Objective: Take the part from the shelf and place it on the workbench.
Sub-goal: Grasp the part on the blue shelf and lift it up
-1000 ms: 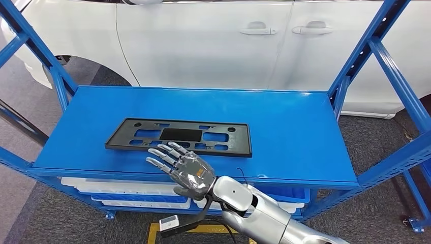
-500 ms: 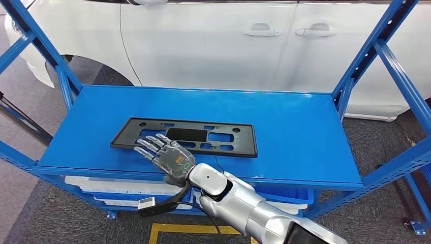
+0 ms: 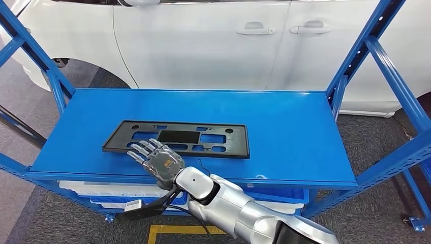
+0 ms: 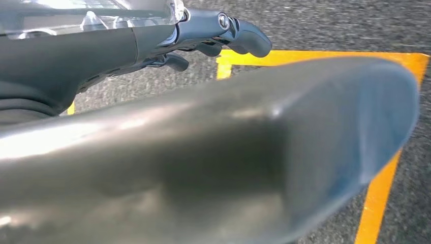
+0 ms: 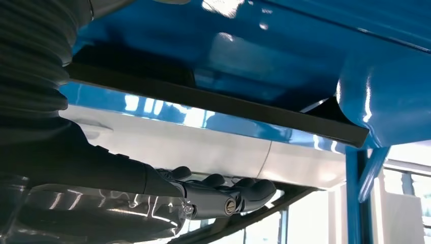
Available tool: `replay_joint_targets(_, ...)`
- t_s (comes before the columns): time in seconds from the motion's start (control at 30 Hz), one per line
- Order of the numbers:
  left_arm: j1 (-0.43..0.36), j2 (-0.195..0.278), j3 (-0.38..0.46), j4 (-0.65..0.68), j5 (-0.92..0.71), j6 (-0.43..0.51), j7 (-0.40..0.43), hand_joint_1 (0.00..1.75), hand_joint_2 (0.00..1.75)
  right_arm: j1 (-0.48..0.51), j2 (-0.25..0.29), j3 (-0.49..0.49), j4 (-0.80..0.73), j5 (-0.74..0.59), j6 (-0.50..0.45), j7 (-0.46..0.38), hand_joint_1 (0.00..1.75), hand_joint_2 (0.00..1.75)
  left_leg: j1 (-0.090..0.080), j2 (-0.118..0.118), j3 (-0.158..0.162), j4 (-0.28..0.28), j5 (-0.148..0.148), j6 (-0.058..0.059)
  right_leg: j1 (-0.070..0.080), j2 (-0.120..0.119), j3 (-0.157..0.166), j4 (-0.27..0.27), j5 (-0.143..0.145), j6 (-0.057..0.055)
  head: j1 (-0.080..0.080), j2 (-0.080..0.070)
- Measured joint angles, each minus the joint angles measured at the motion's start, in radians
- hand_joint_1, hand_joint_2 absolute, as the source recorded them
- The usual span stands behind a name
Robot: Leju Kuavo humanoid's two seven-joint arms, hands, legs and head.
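part lain flat near shelf front edge | right hand spread at its near-left corner, fingers released, nothing grasped | left hand state cannot be told | risk: part pushed away if only grazed

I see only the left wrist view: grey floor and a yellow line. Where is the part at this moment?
Observer: The black plate lies flat on the blue shelf.
Operator: Is the right hand near it?
Observer: Yes. The right hand is at the plate's near edge, fingers spread, holding nothing.
Operator: What stands behind the shelf?
Observer: A white car, its doors closed.
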Motion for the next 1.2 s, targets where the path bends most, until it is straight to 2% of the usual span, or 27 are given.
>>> replay_joint_targets(0.1, -0.002, 0.000, 0.000, 0.000, -0.002, -0.002, 0.002, 0.00, 0.00, -0.037, 0.001, 0.022, 0.036, -0.047, 0.001, 0.042, 0.00, 1.75, -0.004, -0.002, 0.006, -0.021, 0.002, 0.019, 0.002, 0.000, -0.003, -0.001, 0.002, 0.016, 0.000, 0.000)
replay_joint_targets(0.17, -0.001, 0.000, 0.000, 0.000, -0.003, -0.003, 0.005, 0.00, 0.00, -0.057, 0.001, 0.028, 0.072, -0.071, -0.009, 0.053, 0.00, 1.75, -0.001, -0.001, 0.009, -0.028, 0.008, 0.033, 0.002, -0.001, -0.011, 0.018, -0.013, 0.026, 0.001, 0.000)
replay_joint_targets(0.2, -0.002, 0.000, 0.000, 0.000, -0.004, -0.003, 0.006, 0.00, 0.00, -0.065, 0.001, 0.031, 0.089, -0.080, -0.014, 0.058, 0.00, 1.75, 0.001, 0.001, 0.010, -0.032, 0.010, 0.039, 0.002, -0.001, -0.029, 0.059, -0.038, 0.029, 0.001, 0.000)
replay_joint_targets(0.27, -0.004, 0.001, 0.000, 0.000, -0.009, -0.005, 0.006, 0.00, 0.00, -0.074, 0.001, 0.038, 0.120, -0.091, -0.025, 0.069, 0.00, 1.75, 0.000, 0.003, 0.009, -0.032, 0.011, 0.046, 0.001, -0.002, -0.093, 0.194, -0.102, 0.032, 0.002, 0.000)
replay_joint_targets(0.3, -0.004, 0.001, 0.000, 0.000, -0.011, -0.006, 0.006, 0.00, 0.00, -0.075, 0.000, 0.043, 0.135, -0.093, -0.028, 0.076, 0.00, 1.75, -0.001, 0.003, 0.008, -0.031, 0.011, 0.047, 0.001, -0.002, -0.126, 0.260, -0.126, 0.033, 0.002, 0.000)
replay_joint_targets(0.33, -0.004, 0.001, 0.000, 0.000, -0.012, -0.006, 0.006, 0.00, 0.00, -0.075, 0.000, 0.048, 0.147, -0.092, -0.032, 0.086, 0.00, 1.75, -0.002, 0.003, 0.007, -0.030, 0.011, 0.048, 0.001, -0.002, -0.143, 0.292, -0.129, 0.032, 0.002, 0.000)
replay_joint_targets(0.37, -0.004, 0.001, 0.000, 0.000, -0.013, -0.006, 0.006, 0.00, 0.00, -0.074, -0.001, 0.053, 0.158, -0.089, -0.036, 0.097, 0.00, 1.75, -0.003, 0.002, 0.007, -0.028, 0.010, 0.048, 0.001, -0.002, -0.141, 0.286, -0.114, 0.031, 0.002, 0.000)
replay_joint_targets(0.4, -0.004, 0.001, 0.000, 0.000, -0.013, -0.006, 0.006, 0.00, 0.00, -0.075, -0.001, 0.059, 0.165, -0.085, -0.042, 0.110, 0.00, 1.75, -0.003, 0.001, 0.007, -0.026, 0.009, 0.047, 0.001, -0.002, -0.119, 0.238, -0.083, 0.028, 0.002, 0.000)
replay_joint_targets(0.47, -0.005, 0.001, 0.000, 0.000, -0.013, -0.006, 0.004, 0.00, 0.00, -0.077, -0.001, 0.070, 0.173, -0.077, -0.056, 0.132, 0.00, 1.75, -0.004, 0.000, 0.008, -0.022, 0.006, 0.044, 0.002, -0.002, -0.056, 0.110, -0.020, 0.020, 0.002, 0.000)
replay_joint_targets(0.5, -0.006, 0.001, 0.000, 0.000, -0.013, -0.006, 0.004, 0.00, 0.00, -0.079, -0.001, 0.074, 0.176, -0.073, -0.063, 0.142, 0.00, 1.75, -0.006, 0.000, 0.007, -0.018, 0.004, 0.041, 0.003, -0.002, -0.031, 0.057, -0.004, 0.017, 0.002, 0.000)
replay_joint_targets(0.57, -0.007, 0.001, 0.000, 0.000, -0.013, -0.005, 0.001, 0.00, 0.00, -0.083, 0.000, 0.081, 0.184, -0.067, -0.069, 0.163, 0.00, 1.75, -0.010, 0.000, 0.004, -0.014, 0.000, 0.034, 0.006, -0.002, -0.013, 0.017, 0.001, 0.013, 0.001, 0.000)
replay_joint_targets(0.67, -0.006, 0.002, 0.000, 0.000, -0.013, 0.001, -0.002, 0.00, 0.00, -0.097, 0.001, 0.090, 0.212, -0.063, -0.077, 0.190, 0.00, 1.75, -0.009, 0.000, 0.004, -0.013, -0.003, 0.019, 0.007, -0.002, -0.010, 0.004, 0.004, 0.000, 0.001, 0.000)
replay_joint_targets(0.7, -0.005, 0.003, 0.000, 0.000, -0.013, 0.003, -0.002, 0.00, 0.00, -0.106, 0.001, 0.090, 0.225, -0.063, -0.083, 0.194, 0.00, 1.75, -0.007, 0.000, -0.002, 0.001, -0.014, 0.014, 0.004, -0.002, -0.008, 0.000, 0.006, -0.005, 0.000, 0.000)
replay_joint_targets(0.77, -0.002, 0.005, 0.000, 0.000, -0.013, 0.006, -0.003, 0.00, 0.00, -0.123, 0.001, 0.090, 0.261, -0.063, -0.100, 0.198, 0.00, 1.75, -0.004, 0.001, -0.040, 0.087, -0.065, 0.002, 0.000, -0.004, -0.005, -0.005, 0.010, -0.011, -0.002, 0.000)
replay_joint_targets(0.83, 0.003, 0.007, 0.001, 0.000, -0.015, 0.007, -0.004, 0.00, 0.00, -0.134, -0.001, 0.089, 0.301, -0.062, -0.116, 0.203, 0.00, 1.75, 0.000, 0.001, -0.102, 0.220, -0.123, -0.007, -0.001, -0.005, -0.006, -0.005, 0.009, -0.013, -0.003, 0.000)
replay_joint_targets(0.87, 0.005, 0.008, 0.001, 0.000, -0.017, 0.007, -0.004, 0.00, 0.00, -0.135, -0.002, 0.088, 0.316, -0.061, -0.120, 0.206, 0.00, 1.75, 0.001, 0.001, -0.125, 0.268, -0.138, -0.010, 0.000, -0.005, -0.006, -0.005, 0.009, -0.013, -0.003, 0.000)
replay_joint_targets(0.93, 0.008, 0.008, 0.001, 0.000, -0.020, 0.007, -0.004, 0.00, 0.00, -0.136, -0.004, 0.087, 0.330, -0.060, -0.124, 0.212, 0.00, 1.75, 0.002, 0.001, -0.142, 0.302, -0.142, -0.012, 0.000, -0.005, -0.006, -0.005, 0.009, -0.014, -0.003, 0.000)
replay_joint_targets(1.03, 0.009, 0.008, 0.001, 0.000, -0.021, 0.007, -0.004, 0.00, 0.00, -0.136, -0.005, 0.087, 0.334, -0.059, -0.124, 0.214, 0.00, 1.75, 0.002, 0.001, -0.142, 0.301, -0.140, -0.012, 0.000, -0.005, -0.006, -0.005, 0.009, -0.013, -0.003, 0.000)
replay_joint_targets(1.07, 0.009, 0.009, 0.001, 0.000, -0.022, 0.007, -0.004, 0.00, 0.00, -0.137, -0.005, 0.087, 0.339, -0.057, -0.126, 0.218, 0.00, 1.75, 0.003, 0.001, -0.137, 0.289, -0.130, -0.012, 0.000, -0.004, -0.005, -0.004, 0.009, -0.013, -0.003, 0.000)
replay_joint_targets(1.1, 0.009, 0.009, 0.001, 0.000, -0.025, 0.007, -0.003, 0.00, 0.00, -0.140, -0.007, 0.084, 0.347, -0.054, -0.128, 0.229, 0.00, 1.75, 0.004, 0.001, -0.119, 0.249, -0.104, -0.011, -0.001, -0.003, -0.004, -0.004, 0.008, -0.012, -0.003, 0.000)
replay_joint_targets(1.13, 0.007, 0.010, 0.000, 0.000, -0.032, 0.006, -0.002, 0.00, 0.00, -0.148, -0.016, 0.073, 0.362, -0.051, -0.130, 0.245, 0.00, 1.75, 0.002, 0.001, -0.080, 0.168, -0.068, -0.006, 0.001, -0.003, -0.002, -0.003, 0.007, -0.007, -0.003, 0.000)
replay_joint_targets(1.17, 0.006, 0.011, 0.000, 0.000, -0.040, 0.005, -0.001, 0.00, 0.00, -0.161, -0.031, 0.058, 0.379, -0.047, -0.125, 0.260, 0.00, 1.75, 0.000, 0.001, -0.043, 0.088, -0.033, 0.002, 0.001, -0.002, -0.001, -0.004, 0.006, 0.000, -0.003, 0.000)
replay_joint_targets(1.2, 0.003, 0.013, 0.000, 0.000, -0.047, 0.003, -0.002, 0.00, 0.00, -0.177, -0.050, 0.037, 0.395, -0.045, -0.108, 0.272, 0.00, 1.75, -0.001, 0.001, -0.009, 0.016, -0.004, 0.015, 0.001, -0.002, -0.001, 0.000, 0.002, 0.012, -0.002, 0.000)
